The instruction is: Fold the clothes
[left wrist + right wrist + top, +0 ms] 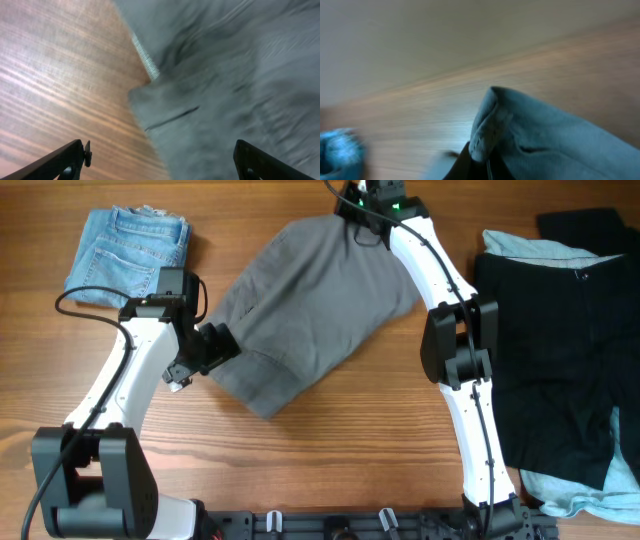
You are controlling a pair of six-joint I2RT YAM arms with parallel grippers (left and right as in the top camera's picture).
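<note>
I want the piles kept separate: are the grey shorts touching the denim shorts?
Apart. The overhead view shows a strip of bare table between the grey shorts and the denim shorts.

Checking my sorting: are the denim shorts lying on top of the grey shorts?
No, the denim shorts lie folded by themselves, well apart from the grey shorts.

The table was brown wood with a long, streaky grain, and a black rail ran along its near edge.
</note>
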